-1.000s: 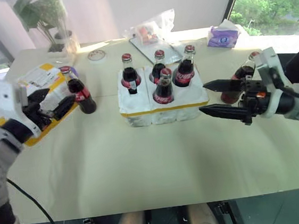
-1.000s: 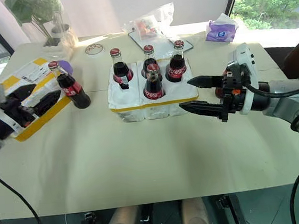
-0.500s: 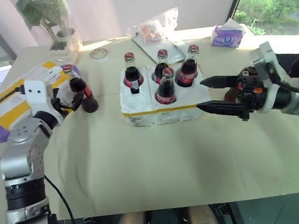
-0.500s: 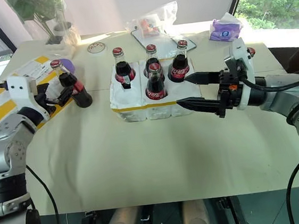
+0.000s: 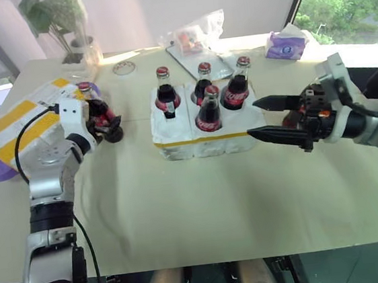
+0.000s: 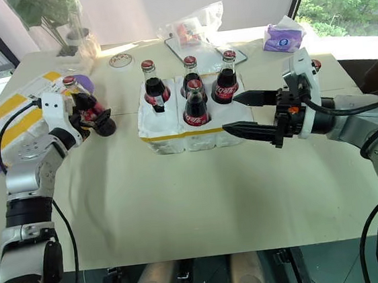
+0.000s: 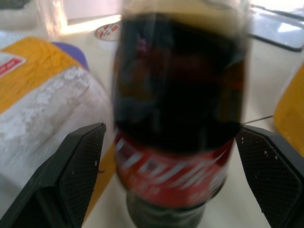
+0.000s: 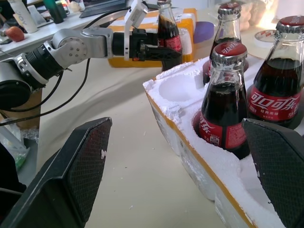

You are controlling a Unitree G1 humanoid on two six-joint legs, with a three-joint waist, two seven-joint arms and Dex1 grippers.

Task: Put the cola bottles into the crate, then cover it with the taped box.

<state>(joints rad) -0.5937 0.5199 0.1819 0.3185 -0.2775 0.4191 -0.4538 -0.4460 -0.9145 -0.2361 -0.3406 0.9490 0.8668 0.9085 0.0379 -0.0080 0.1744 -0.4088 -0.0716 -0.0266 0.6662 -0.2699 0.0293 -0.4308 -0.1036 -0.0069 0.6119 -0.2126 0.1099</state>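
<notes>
The table (image 5: 181,196) carries the taped box (image 5: 18,125) left of the crate (image 5: 202,137), which holds four bottles (image 5: 207,109). The left gripper (image 7: 166,171) has reached forward to a fifth bottle (image 7: 178,118) beside the box, fingers wide either side, not yet clamped. The right gripper (image 5: 271,116) waits open right of the crate.

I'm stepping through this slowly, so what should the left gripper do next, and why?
Probably close on the loose cola bottle. The left gripper is open with a finger on each side of the bottle's lower body, and the crate has empty wells.
</notes>
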